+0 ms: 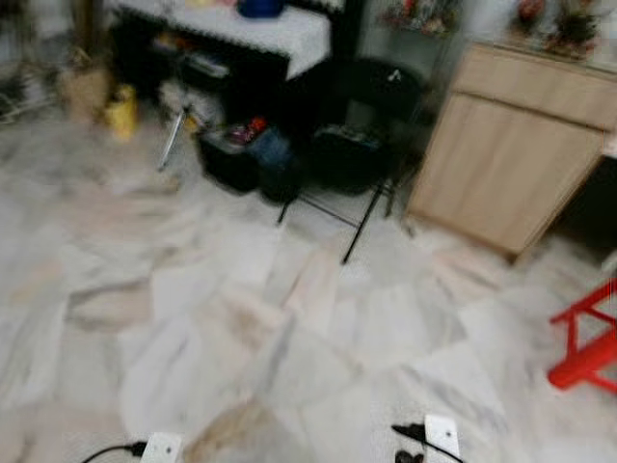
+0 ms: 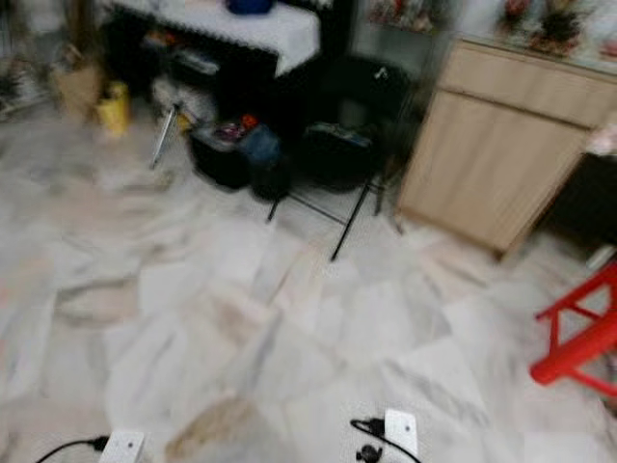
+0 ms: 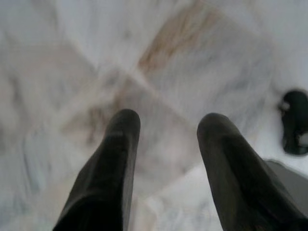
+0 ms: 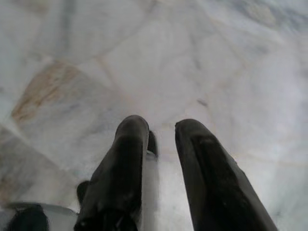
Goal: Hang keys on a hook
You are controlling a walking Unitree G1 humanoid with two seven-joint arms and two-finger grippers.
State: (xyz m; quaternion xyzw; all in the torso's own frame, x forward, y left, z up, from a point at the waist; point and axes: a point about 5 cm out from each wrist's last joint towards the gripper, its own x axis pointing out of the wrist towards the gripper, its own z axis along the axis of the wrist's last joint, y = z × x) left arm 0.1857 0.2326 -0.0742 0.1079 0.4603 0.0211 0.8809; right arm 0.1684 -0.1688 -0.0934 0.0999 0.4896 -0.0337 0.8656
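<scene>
Walking over blurred marble floor (image 1: 241, 318) toward a wooden cabinet (image 1: 511, 164), left gripper (image 3: 168, 130) and right gripper (image 4: 161, 130) both hanging low, fingers apart and empty, no keys or hook to be made out; likely light, jangly, best pinched by the ring.

Tucked in my right end effector (image 4: 161, 127) sits nothing; between its open fingers I see only marble floor.
</scene>
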